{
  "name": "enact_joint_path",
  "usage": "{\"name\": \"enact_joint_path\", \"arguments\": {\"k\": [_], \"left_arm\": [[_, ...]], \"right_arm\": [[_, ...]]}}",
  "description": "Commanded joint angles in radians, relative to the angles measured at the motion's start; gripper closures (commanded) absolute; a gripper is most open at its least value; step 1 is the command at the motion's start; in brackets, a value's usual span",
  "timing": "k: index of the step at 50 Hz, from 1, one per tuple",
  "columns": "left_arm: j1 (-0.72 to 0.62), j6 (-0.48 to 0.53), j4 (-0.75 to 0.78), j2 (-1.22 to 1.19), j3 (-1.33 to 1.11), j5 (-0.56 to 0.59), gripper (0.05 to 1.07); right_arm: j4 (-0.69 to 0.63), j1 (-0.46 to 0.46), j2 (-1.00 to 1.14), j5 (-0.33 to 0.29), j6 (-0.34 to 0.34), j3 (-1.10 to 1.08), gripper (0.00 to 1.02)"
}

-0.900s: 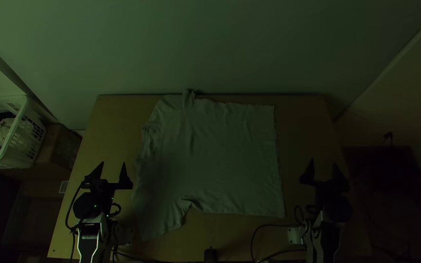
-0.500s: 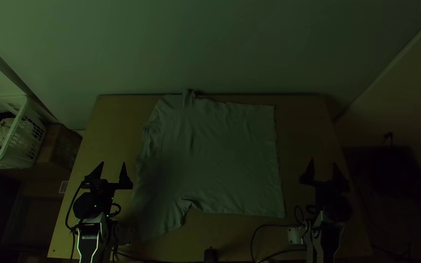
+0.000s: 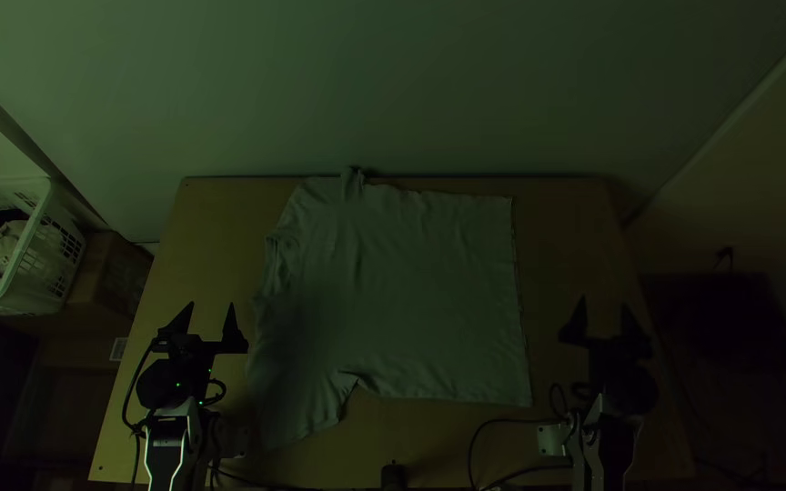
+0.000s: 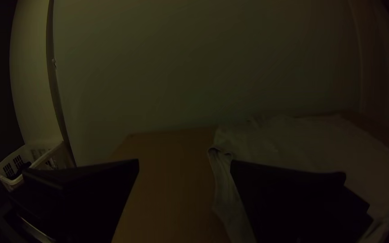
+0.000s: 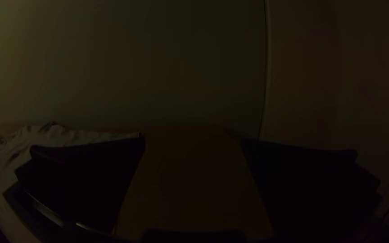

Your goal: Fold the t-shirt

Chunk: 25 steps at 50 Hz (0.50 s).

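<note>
Wooden table [image 3: 570, 255] shows either side of spread t-shirt [image 3: 402, 291], cloth up to far edge; left hand [image 3: 211, 305], right hand [image 3: 603, 302] open.

My left gripper [image 3: 212, 304] hides part of the shirt [image 3: 411, 291] from its wrist camera; the top view cuts off the basket [image 3: 44, 253].

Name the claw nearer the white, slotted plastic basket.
Left. The black left claw is over the left side of the light wooden table, the basket past that side; the right claw over its right.
</note>
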Motion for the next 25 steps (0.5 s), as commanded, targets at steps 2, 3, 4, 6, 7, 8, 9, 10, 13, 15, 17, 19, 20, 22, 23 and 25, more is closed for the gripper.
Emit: {"name": "enact_joint_path", "arguments": {"k": [2,3,4,6,7,8,9,10,13,15,17,19,20,22,23,25], "left_arm": [[0.004,0.011,-0.045,-0.006,-0.038,0.003,0.1],[0.004,0.011,-0.045,-0.007,-0.038,0.003,0.1],[0.004,0.011,-0.045,-0.006,-0.038,0.003,0.1],[0.004,0.011,-0.045,-0.006,-0.038,0.003,0.1],[0.004,0.011,-0.045,-0.006,-0.038,0.003,0.1],[0.004,0.011,-0.045,-0.006,-0.038,0.003,0.1],[0.004,0.011,-0.045,-0.006,-0.038,0.003,0.1],[0.004,0.011,-0.045,-0.006,-0.038,0.003,0.1],[0.004,0.011,-0.045,-0.006,-0.038,0.005,0.1],[0.004,0.009,-0.045,-0.006,-0.038,0.005,0.1],[0.002,0.002,-0.045,-0.006,-0.038,0.003,0.1],[0.002,-0.004,-0.045,-0.006,-0.038,0.003,0.1],[0.002,-0.008,-0.045,-0.006,-0.038,0.003,0.1],[0.008,-0.001,-0.044,-0.006,-0.038,-0.003,0.1],[0.017,-0.003,-0.044,-0.006,-0.038,-0.003,0.1],[0.025,-0.006,-0.042,-0.007,-0.038,-0.003,0.1]], "right_arm": [[-0.022,0.0,-0.007,0.001,0.008,-0.011,0.04],[-0.022,0.0,-0.007,0.001,0.008,-0.011,0.04],[-0.022,0.0,-0.007,0.001,0.008,-0.011,0.04],[-0.022,0.0,-0.007,0.001,0.008,-0.011,0.04],[-0.022,0.0,-0.007,0.001,0.008,-0.011,0.04],[-0.022,0.0,-0.007,0.001,0.008,-0.011,0.04],[-0.022,0.0,-0.007,0.001,0.008,-0.011,0.04],[-0.022,0.0,-0.007,0.001,0.013,-0.011,0.04],[-0.022,0.011,-0.007,0.001,0.08,-0.011,0.04],[-0.022,0.023,-0.007,0.001,0.085,-0.011,0.04],[-0.023,0.04,-0.007,0.002,0.086,-0.011,0.04],[-0.023,0.049,-0.007,0.013,0.086,-0.011,0.04],[-0.023,0.051,-0.007,0.013,0.086,-0.011,0.04],[-0.023,0.049,-0.007,0.018,0.082,-0.011,0.04],[-0.023,0.048,-0.007,0.027,0.082,-0.011,0.04],[-0.023,0.045,-0.007,0.027,0.085,-0.011,0.04]]}}
